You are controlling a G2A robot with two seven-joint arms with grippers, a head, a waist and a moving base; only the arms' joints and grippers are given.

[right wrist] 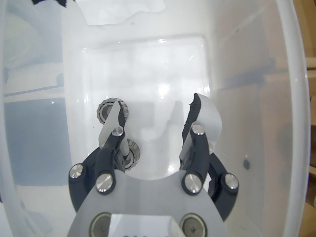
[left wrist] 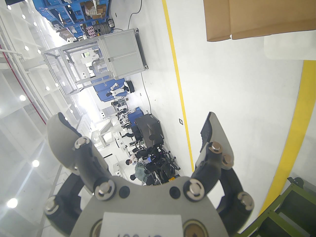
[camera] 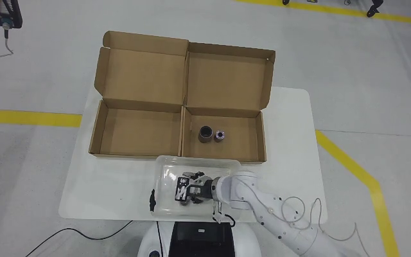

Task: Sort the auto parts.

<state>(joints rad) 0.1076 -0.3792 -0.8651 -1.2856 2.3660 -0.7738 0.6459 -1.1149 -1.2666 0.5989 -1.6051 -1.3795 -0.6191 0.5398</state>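
My right claw [right wrist: 156, 101] is down inside the clear tub [right wrist: 284, 75] at the near edge of the tabletop [camera: 289, 128], fingers spread and pinching nothing. Two ribbed metal parts lie on the tub floor just outside one finger, the farther bearing [right wrist: 103, 112] and the nearer bearing [right wrist: 132, 152]. In the right-hand cardboard box [camera: 250, 135] a dark sleeve [camera: 205, 133] and a small purplish ring [camera: 220, 135] sit side by side, and my left claw [left wrist: 134, 115] hangs spread wide, gripping nothing!
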